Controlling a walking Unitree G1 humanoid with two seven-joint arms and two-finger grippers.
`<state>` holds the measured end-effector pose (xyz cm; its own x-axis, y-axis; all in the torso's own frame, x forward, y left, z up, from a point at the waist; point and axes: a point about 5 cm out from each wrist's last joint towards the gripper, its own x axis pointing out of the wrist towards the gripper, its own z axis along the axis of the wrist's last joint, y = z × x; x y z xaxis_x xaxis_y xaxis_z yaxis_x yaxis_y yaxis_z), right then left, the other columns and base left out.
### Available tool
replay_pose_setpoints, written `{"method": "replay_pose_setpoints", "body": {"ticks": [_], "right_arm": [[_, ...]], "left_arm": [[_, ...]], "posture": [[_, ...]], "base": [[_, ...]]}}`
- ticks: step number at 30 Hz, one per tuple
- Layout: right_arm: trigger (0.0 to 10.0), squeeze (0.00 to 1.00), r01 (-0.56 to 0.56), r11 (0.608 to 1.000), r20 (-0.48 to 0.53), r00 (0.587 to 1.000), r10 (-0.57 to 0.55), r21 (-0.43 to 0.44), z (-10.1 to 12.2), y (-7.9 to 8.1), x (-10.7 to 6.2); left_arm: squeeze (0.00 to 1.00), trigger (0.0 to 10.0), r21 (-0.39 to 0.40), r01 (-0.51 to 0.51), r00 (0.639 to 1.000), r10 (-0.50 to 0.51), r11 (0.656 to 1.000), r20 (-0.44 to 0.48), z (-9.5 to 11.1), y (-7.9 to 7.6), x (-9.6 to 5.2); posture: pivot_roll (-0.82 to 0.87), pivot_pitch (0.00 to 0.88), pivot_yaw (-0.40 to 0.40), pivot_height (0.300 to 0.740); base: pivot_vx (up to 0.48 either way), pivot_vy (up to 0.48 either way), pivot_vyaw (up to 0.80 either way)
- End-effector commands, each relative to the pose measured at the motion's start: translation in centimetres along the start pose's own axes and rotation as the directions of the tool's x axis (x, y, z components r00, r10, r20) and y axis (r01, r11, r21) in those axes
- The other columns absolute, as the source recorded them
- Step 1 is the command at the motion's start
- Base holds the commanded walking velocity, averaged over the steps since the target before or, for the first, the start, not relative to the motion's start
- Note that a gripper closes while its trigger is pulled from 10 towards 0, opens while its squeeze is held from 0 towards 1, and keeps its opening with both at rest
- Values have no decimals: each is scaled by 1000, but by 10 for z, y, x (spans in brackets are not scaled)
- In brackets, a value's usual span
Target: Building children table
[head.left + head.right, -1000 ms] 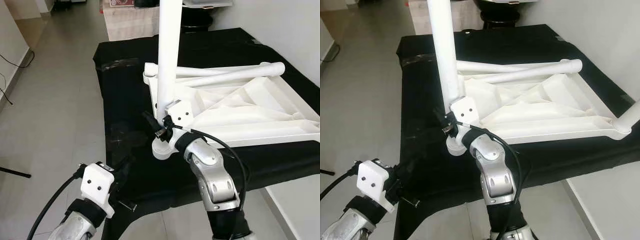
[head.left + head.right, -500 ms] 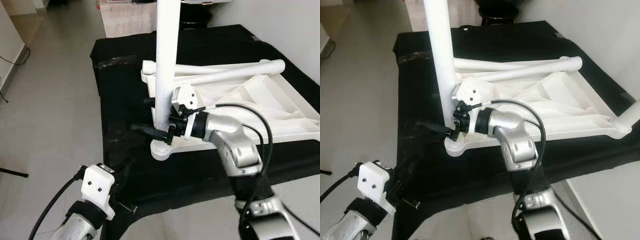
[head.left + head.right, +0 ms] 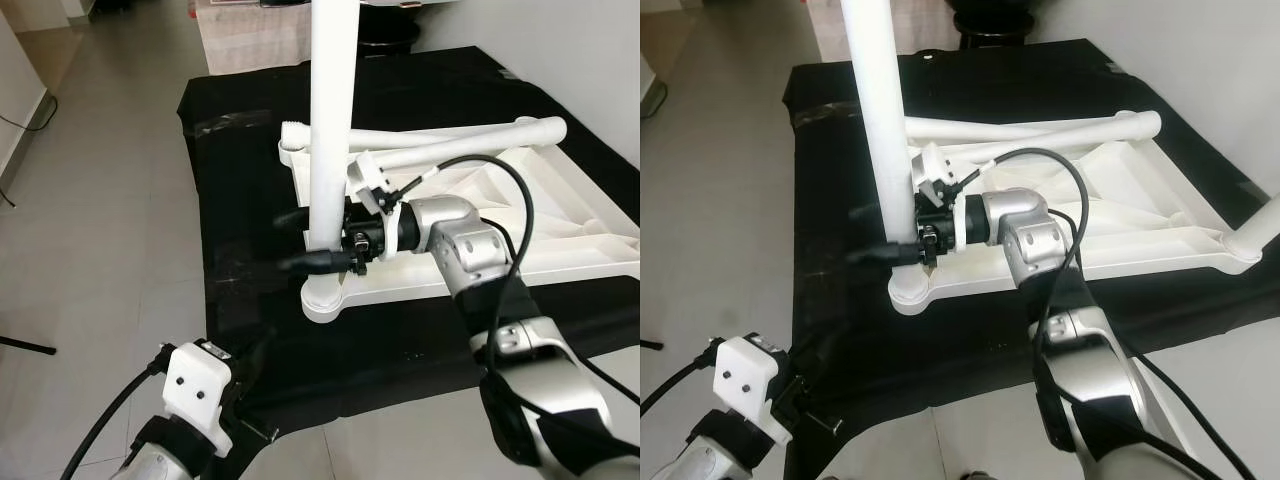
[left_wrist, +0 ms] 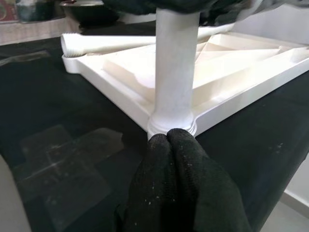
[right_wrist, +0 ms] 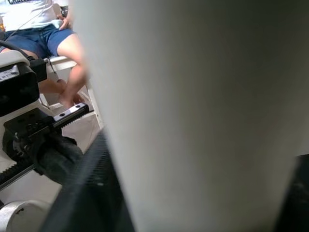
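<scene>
The white tabletop (image 3: 520, 215) lies upside down on a black cloth (image 3: 240, 180), two loose legs (image 3: 470, 140) resting in its ribbed underside. The right gripper (image 3: 305, 240) clasps the upright leg (image 3: 328, 130) screwed into the near corner. The left gripper (image 4: 176, 145) hovers low, fingers pressed together, empty.

Smooth white plastic leg (image 3: 329, 120), matt black cloth (image 3: 240, 200), glossy floor tiles (image 3: 110, 200)

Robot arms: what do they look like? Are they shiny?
Yes! Both arms are shiny silver metal with rounded joints. Each wrist carries a boxy white block with small screw holes. The right gripper and left gripper have long black fingers. Black cables loop along both arms.
</scene>
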<state>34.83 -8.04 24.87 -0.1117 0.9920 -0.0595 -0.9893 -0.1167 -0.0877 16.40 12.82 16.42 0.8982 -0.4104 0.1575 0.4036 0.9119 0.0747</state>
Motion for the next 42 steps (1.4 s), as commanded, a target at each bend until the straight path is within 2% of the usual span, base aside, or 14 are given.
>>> {"method": "replay_pose_setpoints", "body": {"ticks": [1, 10, 15, 16, 17, 18, 19, 22, 29, 30, 31, 34, 35, 42], "right_arm": [[0, 0, -70, 998, 3, 998, 70, -4, 0, 2, 8], [0, 0, 4, 1000, 24, 1000, -4, -15, -4, 3, -3], [0, 0, 431, 902, 25, 902, -432, 10, -28, 4, 0], [0, 0, 763, 646, -59, 644, -763, -33, -47, 9, -3], [0, 0, 763, 646, -59, 644, -763, -33, -47, 9, -3], [0, 0, 920, 380, -93, 372, -924, -95, -56, 17, -13], [0, 0, 946, 300, -90, 290, -953, -126, -65, 39, -8], [0, 0, 938, 317, -73, 309, -948, -142, -67, 48, 2], [0, 0, 862, 494, -77, 488, -869, -111, -69, 45, 30], [3216, 0, 841, 527, -80, 521, -850, -121, -68, 47, 34], [10000, 0, 833, 539, -85, 533, -842, -122, -64, 49, 35], [10000, 63, 811, 571, -70, 567, -821, -124, -56, 48, 34], [10000, 1000, 765, 638, -53, 636, -770, -90, -48, 48, 33], [10000, 1000, 370, 912, -42, 923, -382, -179, -18, 38, 18]], "left_arm": [[0, 10000, 1, -1, 1000, 1, 1000, -16, -1, -1, -2], [0, 10000, 0, -3, 1000, 3, 1000, -14, -1, -1, -1], [0, 10000, 4, -10, 1000, 10, 1000, -9, -1, 3, 0], [0, 10000, 6, -11, 1000, 11, 1000, -8, -1, 5, 1], [0, 10000, 6, -11, 1000, 11, 1000, -8, -1, 5, 1], [0, 10000, 8, -11, 1000, 11, 1000, -7, -1, 6, 1], [0, 10000, 10, -6, 1000, 6, 1000, -6, -1, 7, 3], [0, 10000, 13, -4, 1000, 4, 1000, -6, -2, 9, 4], [0, 10000, 25, -17, 1000, 17, 1000, 0, -5, 13, 11], [0, 10000, 28, -25, 1000, 25, 999, 1, -5, 14, 11], [0, 10000, 30, -32, 999, 32, 999, 3, -5, 15, 10], [0, 10000, 29, -34, 999, 34, 999, 3, -5, 15, 11], [0, 10000, 25, -32, 999, 32, 999, 3, -5, 15, 11], [0, 10000, 18, -22, 1000, 22, 1000, 6, -4, 13, 11]], "posture": [[96, 192, -40, 740], [77, 191, -46, 740], [51, 194, -44, 740], [34, 195, -34, 740], [34, 195, -34, 740], [33, 194, -35, 740], [35, 190, -29, 740], [13, 175, -9, 740], [38, 142, -25, 740], [38, 142, -25, 740], [36, 140, -24, 740], [34, 141, -26, 740], [34, 141, -26, 740], [44, 146, -28, 740]], "base": [[0, 0, 0], [0, 0, 0], [0, 0, 0], [0, 0, 0], [0, 0, 0], [0, 0, 0], [0, 0, 0], [0, 0, 0], [0, 0, 0], [0, 0, 0], [0, 0, 0], [0, 0, 0], [0, 0, 0], [0, 0, 0]]}}
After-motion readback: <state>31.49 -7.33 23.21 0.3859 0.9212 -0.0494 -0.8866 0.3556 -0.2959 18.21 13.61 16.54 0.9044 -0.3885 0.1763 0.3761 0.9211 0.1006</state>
